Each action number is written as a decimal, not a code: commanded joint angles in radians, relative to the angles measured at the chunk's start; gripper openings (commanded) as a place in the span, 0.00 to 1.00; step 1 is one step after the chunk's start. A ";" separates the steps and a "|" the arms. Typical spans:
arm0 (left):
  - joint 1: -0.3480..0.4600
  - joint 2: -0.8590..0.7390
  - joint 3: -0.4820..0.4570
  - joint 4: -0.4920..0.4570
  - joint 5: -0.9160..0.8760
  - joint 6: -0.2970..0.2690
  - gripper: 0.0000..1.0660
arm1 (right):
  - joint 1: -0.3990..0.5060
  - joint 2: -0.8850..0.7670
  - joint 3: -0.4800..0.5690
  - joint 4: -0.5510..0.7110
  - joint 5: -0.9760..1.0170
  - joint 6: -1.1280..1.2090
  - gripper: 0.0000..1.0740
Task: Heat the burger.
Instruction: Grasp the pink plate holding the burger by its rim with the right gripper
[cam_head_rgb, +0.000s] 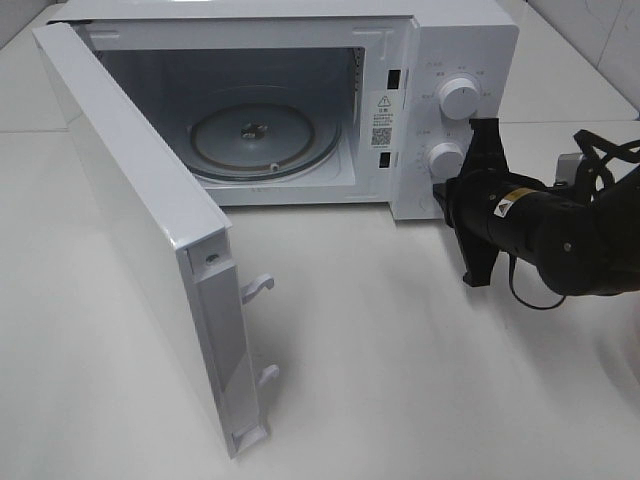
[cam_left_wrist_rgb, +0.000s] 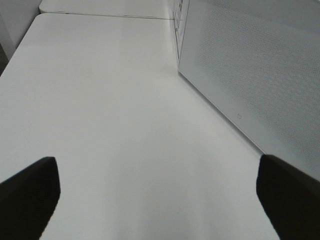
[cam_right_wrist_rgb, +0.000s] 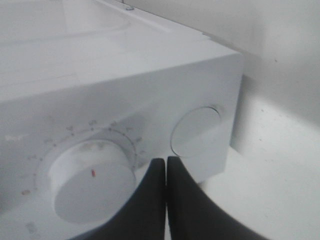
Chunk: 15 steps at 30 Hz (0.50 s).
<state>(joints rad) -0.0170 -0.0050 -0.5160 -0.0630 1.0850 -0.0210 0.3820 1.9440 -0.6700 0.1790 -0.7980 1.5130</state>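
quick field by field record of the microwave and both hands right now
microwave: white boxy microwave on the white table
door: white hinged door swung wide open
inside: round clear glass turntable, nothing on it
burger: not in any view
left hand: black left hand open, above the table beside the door
right hand: black right hand shut, tips by the white round lower knob

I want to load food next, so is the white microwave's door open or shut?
Open: the white microwave door stands swung wide, exposing the round glass turntable inside.
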 joint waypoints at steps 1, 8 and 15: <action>-0.001 -0.015 -0.001 -0.008 -0.015 0.004 0.94 | -0.007 -0.049 0.015 -0.069 0.113 -0.019 0.00; -0.001 -0.015 -0.001 -0.008 -0.015 0.004 0.94 | -0.010 -0.165 0.017 -0.126 0.319 -0.226 0.00; -0.001 -0.015 -0.001 -0.008 -0.015 0.004 0.94 | -0.010 -0.304 0.017 -0.125 0.518 -0.588 0.00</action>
<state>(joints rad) -0.0170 -0.0050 -0.5160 -0.0630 1.0850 -0.0200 0.3800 1.6860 -0.6500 0.0690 -0.3420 1.0590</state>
